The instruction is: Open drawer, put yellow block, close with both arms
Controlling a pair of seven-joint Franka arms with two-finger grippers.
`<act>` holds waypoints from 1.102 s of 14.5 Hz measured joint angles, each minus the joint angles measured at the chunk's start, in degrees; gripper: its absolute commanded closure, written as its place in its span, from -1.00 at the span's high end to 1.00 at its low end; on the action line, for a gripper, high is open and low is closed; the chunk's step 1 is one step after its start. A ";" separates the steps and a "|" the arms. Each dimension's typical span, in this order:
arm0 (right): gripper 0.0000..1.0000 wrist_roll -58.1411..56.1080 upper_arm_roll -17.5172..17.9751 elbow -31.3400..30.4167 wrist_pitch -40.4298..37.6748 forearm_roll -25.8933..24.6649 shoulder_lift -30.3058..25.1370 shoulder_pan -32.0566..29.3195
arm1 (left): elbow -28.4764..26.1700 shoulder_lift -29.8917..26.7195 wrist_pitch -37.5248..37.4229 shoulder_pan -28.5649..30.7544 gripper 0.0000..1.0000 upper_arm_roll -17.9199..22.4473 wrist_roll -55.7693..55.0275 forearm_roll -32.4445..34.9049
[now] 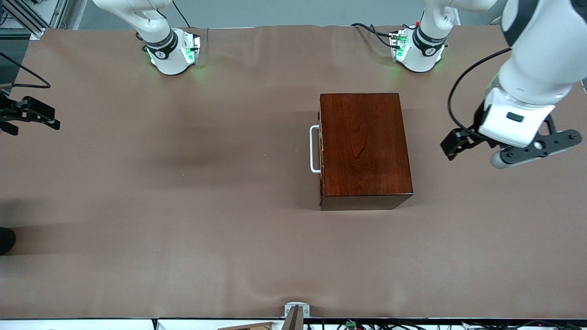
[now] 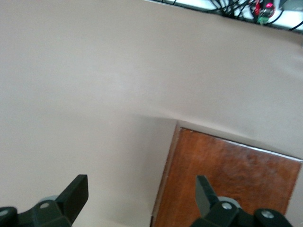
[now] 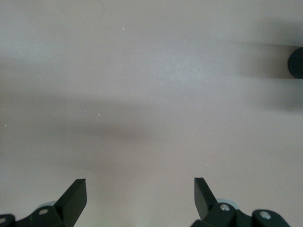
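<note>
The dark mahogany box (image 1: 362, 149) stands in the middle of the table, toward the left arm's end. Its drawer is shut; the white bar handle (image 1: 314, 149) faces the right arm's end. My left gripper (image 1: 451, 144) is open and empty, held above the table beside the box, on the side away from the handle. In the left wrist view (image 2: 142, 187) one fingertip lies over the box top (image 2: 227, 179). My right gripper (image 1: 50, 118) is open and empty over the table at the right arm's end; it also shows in the right wrist view (image 3: 140, 189). The yellow block is out of view.
A black round object (image 1: 5, 240) sits at the table's edge at the right arm's end, nearer the front camera than the right gripper; it also shows in the right wrist view (image 3: 297, 62). A small grey bracket (image 1: 297, 312) sits at the near table edge. The brown cloth (image 1: 183, 206) has low wrinkles.
</note>
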 measured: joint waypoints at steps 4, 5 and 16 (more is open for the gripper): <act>1.00 0.01 -0.43 0.02 0.00 -0.05 0.00 -0.32 | -5.77 -2.88 -0.30 8.68 1.00 -6.28 4.69 0.00; 1.00 0.10 -0.44 0.01 -0.01 -0.06 0.00 -0.34 | -7.84 -4.26 -0.19 11.32 1.00 -8.32 5.96 0.00; 1.00 5.45 -0.34 0.02 -1.34 -0.07 0.00 -0.37 | -19.24 -17.08 1.16 18.25 1.00 -10.76 17.60 -2.92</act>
